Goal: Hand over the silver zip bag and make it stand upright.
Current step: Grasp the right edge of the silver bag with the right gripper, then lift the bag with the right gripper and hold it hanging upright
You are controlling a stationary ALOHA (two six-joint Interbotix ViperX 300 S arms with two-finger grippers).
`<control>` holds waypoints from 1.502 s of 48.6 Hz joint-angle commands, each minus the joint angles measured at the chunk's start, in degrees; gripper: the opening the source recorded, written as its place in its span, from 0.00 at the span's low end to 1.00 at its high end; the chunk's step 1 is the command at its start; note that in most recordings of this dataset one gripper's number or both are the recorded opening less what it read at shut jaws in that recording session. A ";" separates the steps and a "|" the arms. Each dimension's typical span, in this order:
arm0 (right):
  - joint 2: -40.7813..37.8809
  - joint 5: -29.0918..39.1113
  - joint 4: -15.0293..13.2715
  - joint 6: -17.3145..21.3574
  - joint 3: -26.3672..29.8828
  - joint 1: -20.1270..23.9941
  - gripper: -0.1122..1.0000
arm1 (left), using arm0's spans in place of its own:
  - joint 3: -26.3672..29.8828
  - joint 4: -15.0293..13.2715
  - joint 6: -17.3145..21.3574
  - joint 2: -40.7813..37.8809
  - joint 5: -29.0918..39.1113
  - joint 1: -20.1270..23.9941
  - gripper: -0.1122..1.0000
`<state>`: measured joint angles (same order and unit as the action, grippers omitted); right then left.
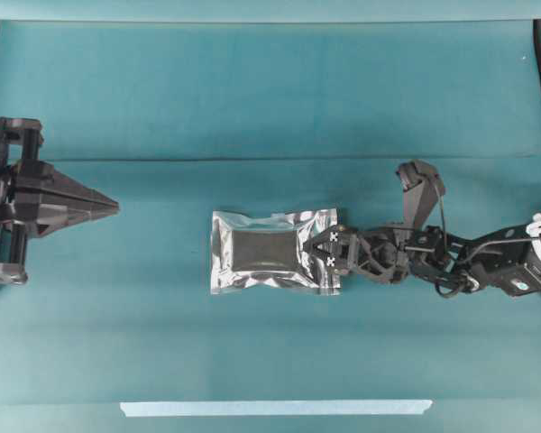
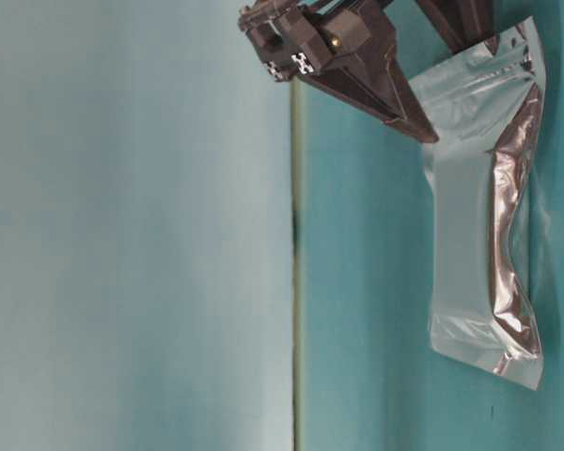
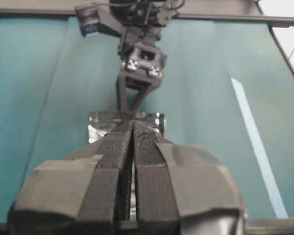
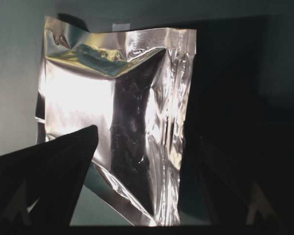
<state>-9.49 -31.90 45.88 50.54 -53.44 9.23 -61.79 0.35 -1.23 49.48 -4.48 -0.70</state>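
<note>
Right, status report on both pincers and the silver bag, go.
Left pincer shut, empty, parked at the left edge. Right pincer open, straddling the right end of the silver zip bag. Bag flat on the table, not gripped yet. Nothing in the way.

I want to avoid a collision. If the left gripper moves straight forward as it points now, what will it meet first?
Either the silver zip bag or the right arm: the shut left gripper points toward the bag, with the right gripper at its far end. Height is unclear, so I can't say which comes first.
</note>
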 commanded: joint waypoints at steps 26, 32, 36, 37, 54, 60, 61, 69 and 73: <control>-0.70 2.37 0.18 0.70 1.41 -2.20 0.86 | 0.79 0.18 0.00 -0.09 -0.18 0.09 0.09; -0.70 3.96 0.18 0.44 1.41 -2.72 0.65 | 0.79 0.18 0.00 0.09 -0.18 0.00 0.09; -0.70 4.31 0.18 0.35 1.41 -2.72 0.42 | 0.79 0.18 0.00 0.18 -0.18 0.00 0.09; -0.70 4.31 0.18 0.35 1.32 -2.72 0.37 | 0.79 0.18 0.00 0.18 -0.18 0.09 0.09; -0.62 4.31 0.18 -0.18 1.23 -2.72 0.11 | 0.70 0.18 0.00 0.26 -0.18 0.09 0.09; -0.44 4.22 -0.09 -0.26 1.41 -2.72 0.11 | 0.79 0.18 0.00 0.18 -0.09 0.00 0.09; -0.35 4.22 -0.18 -0.44 1.41 -2.72 0.11 | 0.79 0.18 0.00 0.18 -0.18 0.09 0.09; 1.76 5.01 -0.35 -3.52 2.11 -2.81 0.11 | 0.79 0.18 -0.18 0.00 -0.09 -0.18 0.09; 3.60 7.21 -0.35 -6.15 2.64 -3.25 0.11 | 0.79 0.18 -0.18 -0.09 0.44 -0.26 0.09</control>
<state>-8.26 -25.84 45.79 46.85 -51.86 6.33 -61.79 0.35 -1.32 49.66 -4.22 -0.79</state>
